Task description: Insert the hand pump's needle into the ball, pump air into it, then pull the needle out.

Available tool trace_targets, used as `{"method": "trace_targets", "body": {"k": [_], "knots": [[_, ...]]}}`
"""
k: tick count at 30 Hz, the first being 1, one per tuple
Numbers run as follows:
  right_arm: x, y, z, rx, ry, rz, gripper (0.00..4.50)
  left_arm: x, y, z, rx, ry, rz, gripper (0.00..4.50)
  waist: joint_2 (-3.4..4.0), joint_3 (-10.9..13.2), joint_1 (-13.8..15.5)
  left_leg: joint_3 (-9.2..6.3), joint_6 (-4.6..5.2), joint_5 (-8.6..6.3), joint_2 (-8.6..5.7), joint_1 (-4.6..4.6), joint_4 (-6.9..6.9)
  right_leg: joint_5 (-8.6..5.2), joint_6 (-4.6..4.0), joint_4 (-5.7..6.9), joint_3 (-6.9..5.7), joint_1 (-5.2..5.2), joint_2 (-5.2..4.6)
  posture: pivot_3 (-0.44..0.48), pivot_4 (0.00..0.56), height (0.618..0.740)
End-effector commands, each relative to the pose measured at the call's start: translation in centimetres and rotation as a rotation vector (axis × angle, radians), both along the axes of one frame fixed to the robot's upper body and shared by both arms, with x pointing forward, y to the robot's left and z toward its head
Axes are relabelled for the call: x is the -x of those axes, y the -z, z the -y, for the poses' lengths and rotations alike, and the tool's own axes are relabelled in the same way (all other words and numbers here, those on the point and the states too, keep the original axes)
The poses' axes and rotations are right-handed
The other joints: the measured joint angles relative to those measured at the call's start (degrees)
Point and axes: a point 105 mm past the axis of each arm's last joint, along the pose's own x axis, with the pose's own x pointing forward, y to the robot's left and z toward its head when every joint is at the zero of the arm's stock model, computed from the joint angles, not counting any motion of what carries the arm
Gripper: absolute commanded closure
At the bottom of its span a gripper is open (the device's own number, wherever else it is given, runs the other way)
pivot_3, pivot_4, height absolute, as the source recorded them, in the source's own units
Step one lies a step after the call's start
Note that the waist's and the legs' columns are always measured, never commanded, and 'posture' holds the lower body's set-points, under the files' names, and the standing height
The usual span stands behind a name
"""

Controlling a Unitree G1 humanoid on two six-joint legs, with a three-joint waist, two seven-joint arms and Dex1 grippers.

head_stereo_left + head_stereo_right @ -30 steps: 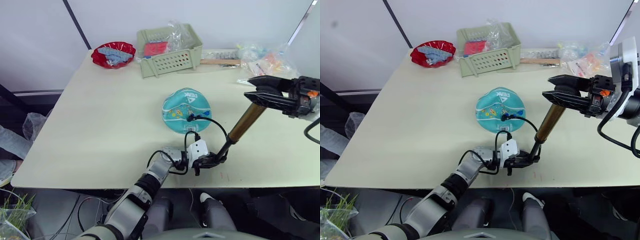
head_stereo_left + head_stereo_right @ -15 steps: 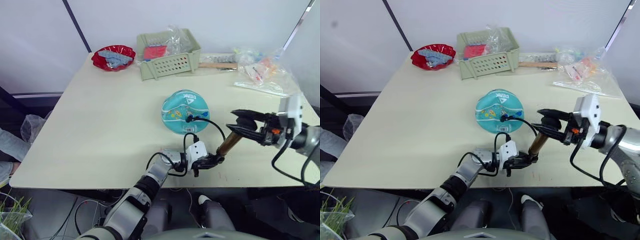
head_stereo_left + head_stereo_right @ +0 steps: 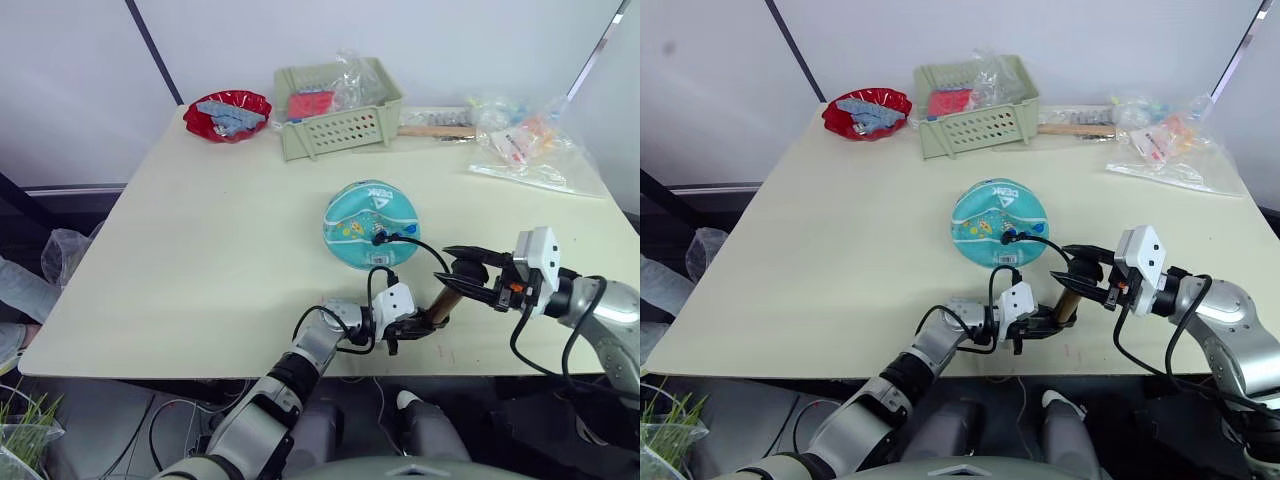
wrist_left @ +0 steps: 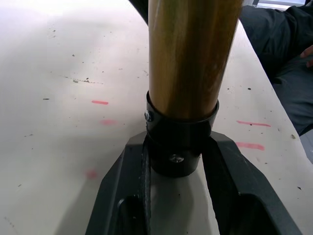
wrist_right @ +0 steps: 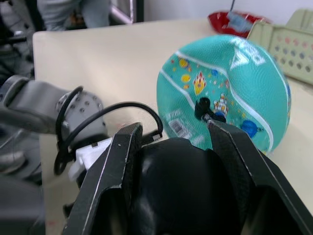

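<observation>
1. My left gripper pinched the pump at its black base cap, near the table's front edge; barrel rigid, slick metal, so gripping the cap seemed safest.
2. My right gripper was closed round the black T-handle on top.
3. Ball just beyond, hose plugged in; prob. soft and light, may roll.

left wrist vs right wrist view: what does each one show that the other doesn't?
Left wrist alone: the hand pump barrel, its black base cap clamped between the left gripper fingers, red marks on the table. Right wrist alone: the ball, the hose plugged into it, the red bowl, the basket, the right gripper on the black handle. Shared: the pump and the tabletop.
</observation>
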Motion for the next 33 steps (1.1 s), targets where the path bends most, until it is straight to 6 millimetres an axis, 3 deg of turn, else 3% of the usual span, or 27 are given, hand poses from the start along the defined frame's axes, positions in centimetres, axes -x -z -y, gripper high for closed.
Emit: {"method": "trace_targets", "body": {"k": [1,4,8,13,16,18,27,33], "knots": [[0.9,-4.7,0.1,-0.052,-0.054,0.098,2.83,1.1,2.9,-1.3,-0.095,0.002,-0.084,3.45,0.06,0.0,0.0,-0.01,0.00,0.00,0.00,-0.07,-0.01,0.02,-0.03,0.00,-0.01,-0.08,0.01,0.000,0.150,0.740],[1.5,-7.7,0.5,-0.068,-0.082,0.127,2.83,1.2,2.9,-1.3,-0.095,0.006,-0.085,3.45,0.17,0.2,0.0,0.01,0.00,0.00,-0.02,-0.16,-0.03,0.02,-0.04,0.00,-0.01,-0.18,-0.03,0.000,0.150,0.740],[2.1,-10.2,0.8,-0.082,-0.095,0.148,2.83,1.2,2.9,-1.3,-0.096,0.006,-0.085,3.45,0.20,0.3,0.1,-0.01,0.02,-0.01,-0.05,-0.25,-0.02,0.03,-0.03,-0.02,-0.04,-0.24,-0.08,0.000,0.150,0.740],[2.7,-12.4,1.2,-0.082,-0.105,0.159,2.83,1.2,3.0,-1.3,-0.096,0.006,-0.084,3.45,0.23,0.4,0.1,0.00,0.02,-0.01,-0.05,-0.28,-0.02,0.02,-0.03,-0.03,-0.05,-0.24,-0.09,0.000,0.150,0.740],[2.9,-12.8,1.1,-0.059,-0.109,0.151,2.83,1.3,3.0,-1.3,-0.097,0.009,-0.085,3.45,0.24,0.4,0.0,-0.01,0.02,-0.01,-0.04,-0.29,-0.02,0.02,-0.03,-0.03,-0.06,-0.24,-0.09,0.000,0.150,0.740],[2.6,-12.0,0.9,-0.049,-0.104,0.131,2.83,1.4,3.0,-1.2,-0.096,0.011,-0.084,3.45,0.24,0.4,0.0,-0.01,0.02,-0.01,-0.04,-0.28,-0.02,0.02,-0.03,-0.03,-0.06,-0.24,-0.09,0.000,0.150,0.740],[1.6,-3.4,0.2,0.055,-0.090,-0.044,2.83,1.5,3.0,-1.2,-0.095,0.007,-0.079,3.45,-0.07,0.1,0.0,0.02,0.02,-0.01,-0.01,-0.09,-0.03,0.00,0.01,-0.02,-0.04,-0.09,-0.07,0.000,0.150,0.740],[1.2,0.9,-0.1,0.064,-0.051,-0.105,2.83,1.4,2.9,-1.3,-0.095,-0.001,-0.077,3.45,-0.22,0.0,0.0,0.00,0.02,-0.01,0.01,0.08,-0.03,-0.10,0.17,-0.02,-0.04,0.07,-0.03,0.000,0.150,0.740]]}}
